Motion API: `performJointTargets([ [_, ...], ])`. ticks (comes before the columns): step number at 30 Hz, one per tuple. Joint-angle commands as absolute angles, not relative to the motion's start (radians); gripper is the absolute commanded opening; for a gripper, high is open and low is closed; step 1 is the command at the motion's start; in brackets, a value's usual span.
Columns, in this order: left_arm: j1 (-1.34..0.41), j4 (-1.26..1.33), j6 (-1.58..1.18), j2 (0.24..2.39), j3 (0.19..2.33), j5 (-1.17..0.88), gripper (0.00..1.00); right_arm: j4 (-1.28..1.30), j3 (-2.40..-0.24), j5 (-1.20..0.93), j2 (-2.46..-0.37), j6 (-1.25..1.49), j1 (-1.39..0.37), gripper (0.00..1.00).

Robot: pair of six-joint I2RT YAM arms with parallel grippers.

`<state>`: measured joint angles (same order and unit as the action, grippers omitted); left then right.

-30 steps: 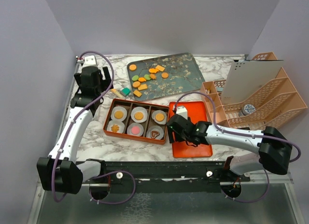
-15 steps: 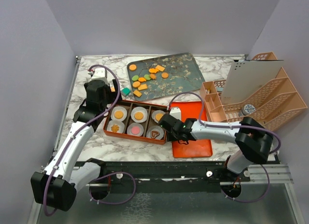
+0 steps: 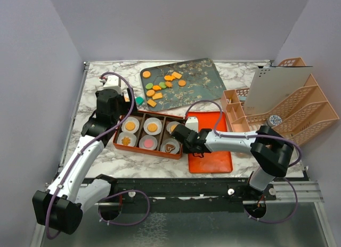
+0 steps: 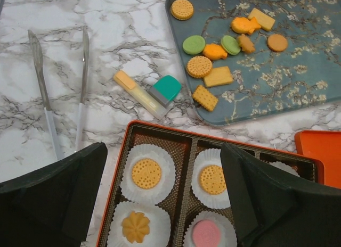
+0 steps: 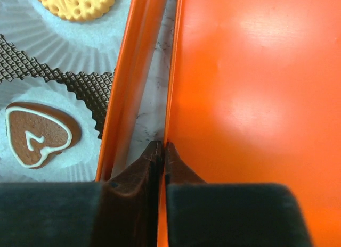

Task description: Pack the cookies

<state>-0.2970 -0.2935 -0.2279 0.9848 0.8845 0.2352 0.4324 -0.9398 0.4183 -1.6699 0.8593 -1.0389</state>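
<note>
Loose cookies (image 4: 200, 66) are seen on the blue tray (image 4: 298, 82), beyond the wide-spread left gripper (image 4: 164, 151) hung over the box (image 4: 128, 131). The right gripper (image 5: 162, 147) is pinched together at the edge of the orange lid (image 5: 240, 98), just beside the boxed heart cookie (image 5: 37, 135).

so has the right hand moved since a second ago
Yes: the right hand moved left across the orange tray to its left edge, beside the cookie box.
</note>
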Motion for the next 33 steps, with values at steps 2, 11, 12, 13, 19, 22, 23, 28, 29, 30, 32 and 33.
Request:
performJointTargets([
  [2,-0.302,-0.258,-0.276,0.979,0.865,0.098,0.96,0.386,-0.866,0.469,-1.542,0.900,-1.035,0.00],
  [11,-0.309,-0.211,-0.518,1.003,0.815,-0.178,0.96,0.330,-0.793,0.527,-1.316,0.877,-1.035,0.00],
  [12,-0.314,-0.189,-0.550,1.004,0.801,-0.199,0.96,0.322,-0.784,0.533,-1.293,0.878,-1.034,0.00],
  [13,-0.323,-0.165,-0.577,1.005,0.789,-0.216,0.96,0.309,-0.772,0.534,-1.272,0.871,-1.035,0.00],
  [19,-0.425,-0.034,-0.710,1.063,0.755,-0.265,0.96,0.217,-0.729,0.509,-1.188,0.784,-1.035,0.00],
  [22,-0.462,0.056,-0.785,1.099,0.728,-0.266,0.95,0.146,-0.697,0.486,-1.155,0.750,-1.034,0.00],
  [23,-0.476,0.092,-0.806,1.112,0.717,-0.262,0.95,0.129,-0.690,0.479,-1.148,0.739,-1.035,0.00],
  [28,-0.541,0.206,-0.860,1.214,0.703,-0.243,0.94,0.068,-0.670,0.462,-1.131,0.681,-1.035,0.00],
  [29,-0.557,0.238,-0.872,1.236,0.702,-0.236,0.93,0.056,-0.668,0.456,-1.131,0.672,-1.035,0.00],
  [30,-0.573,0.259,-0.888,1.260,0.702,-0.225,0.93,0.044,-0.665,0.453,-1.135,0.661,-1.035,0.00],
  [32,-0.608,0.291,-0.898,1.310,0.715,-0.207,0.92,0.032,-0.667,0.448,-1.144,0.646,-1.035,0.00],
  [33,-0.624,0.302,-0.898,1.338,0.725,-0.201,0.91,0.020,-0.666,0.442,-1.148,0.638,-1.035,0.00],
])
